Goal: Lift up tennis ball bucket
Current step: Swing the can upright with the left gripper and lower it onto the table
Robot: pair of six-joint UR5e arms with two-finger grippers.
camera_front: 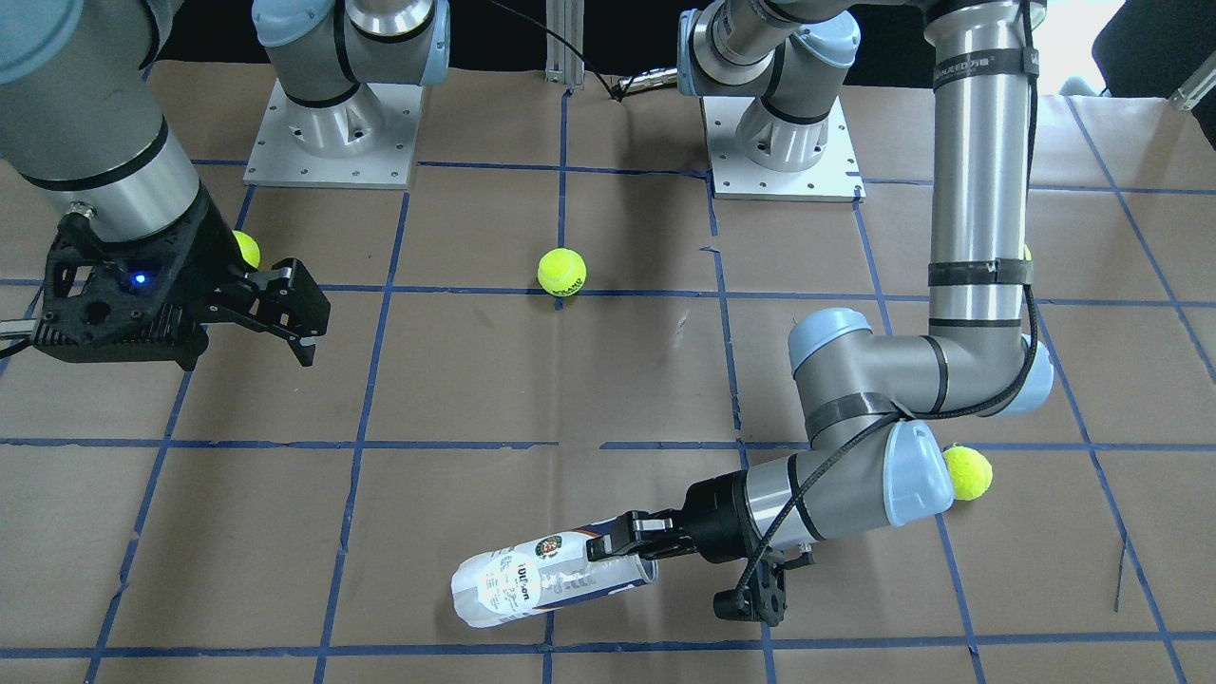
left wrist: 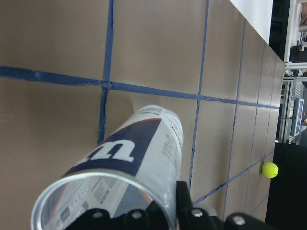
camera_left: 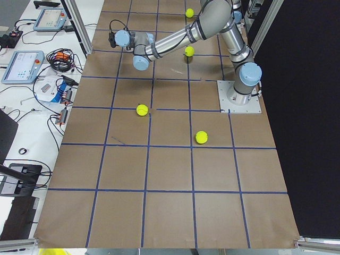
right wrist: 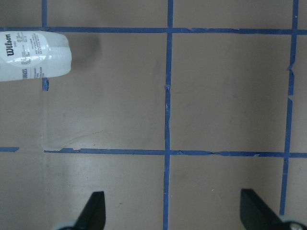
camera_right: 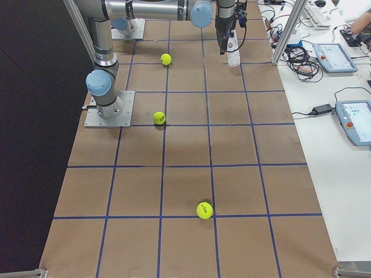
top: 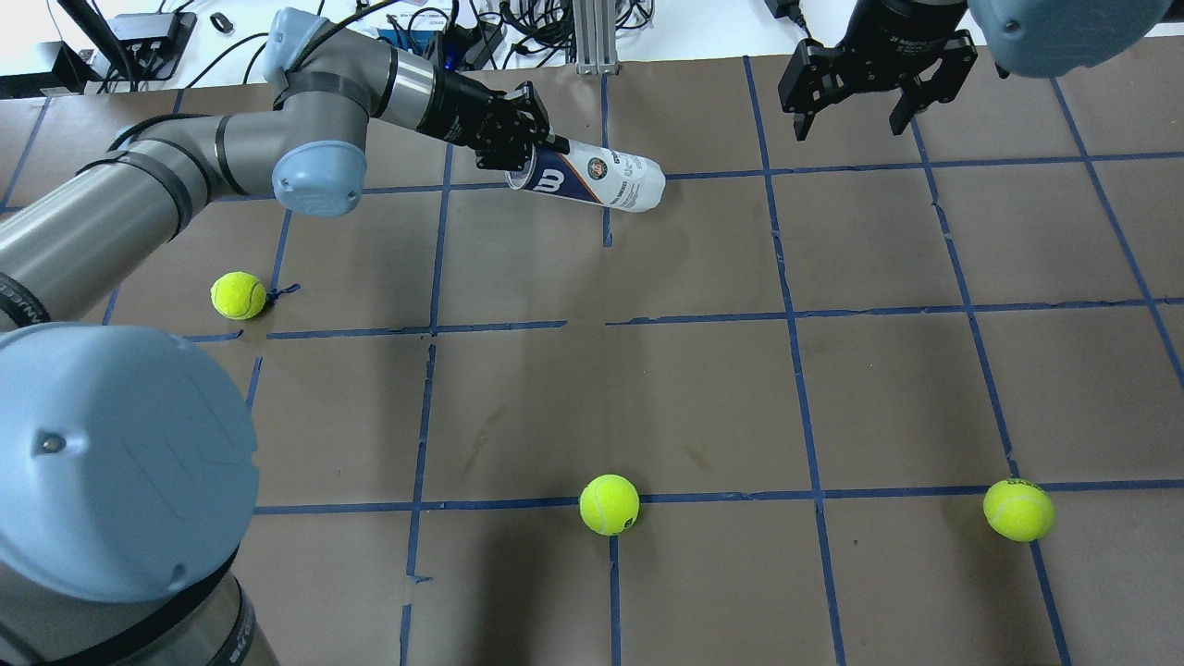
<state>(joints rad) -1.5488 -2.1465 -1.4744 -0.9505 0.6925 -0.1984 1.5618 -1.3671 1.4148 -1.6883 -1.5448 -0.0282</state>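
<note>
The tennis ball bucket (top: pixel 601 181) is a clear can with a white and navy Wilson label, held nearly level above the table's far middle. My left gripper (top: pixel 525 146) is shut on the wall of its open silvery rim. It also shows in the front view, where the gripper (camera_front: pixel 622 548) holds the bucket (camera_front: pixel 527 586), and in the left wrist view (left wrist: pixel 139 153). Its closed end is clear of the table. My right gripper (top: pixel 856 104) is open and empty, off to the right of the bucket; its wrist view shows the bucket's end (right wrist: pixel 33 55).
Four yellow-green tennis balls lie loose on the brown paper: two at the left (top: pixel 239 295), one near middle (top: pixel 609 504), one near right (top: pixel 1017 509). Blue tape lines grid the table. The arm bases (camera_front: pixel 331 142) stand at the robot's side.
</note>
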